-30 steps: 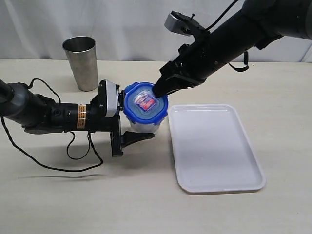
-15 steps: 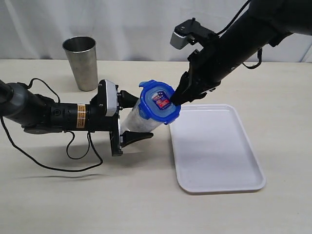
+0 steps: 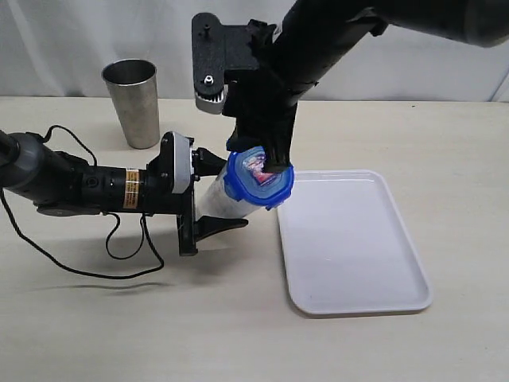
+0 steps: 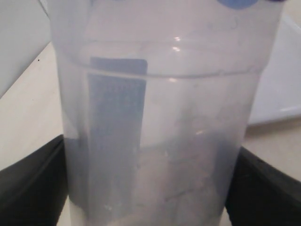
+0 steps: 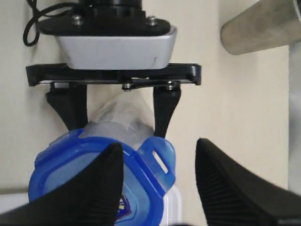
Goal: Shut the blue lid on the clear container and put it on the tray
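Just beside the tray [image 3: 350,263], the clear container [image 3: 216,200] leans toward it, clamped low on its body by the left gripper [image 3: 223,193], the blue lid [image 3: 258,179] on its mouth under the right gripper [image 5: 159,146], jaws about half open; light, stiff and probably slick, it is best gripped around the body.

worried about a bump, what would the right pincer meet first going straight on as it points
Probably the blue lid: the open right pincer points down at it, astride one flap; depth is unclear.
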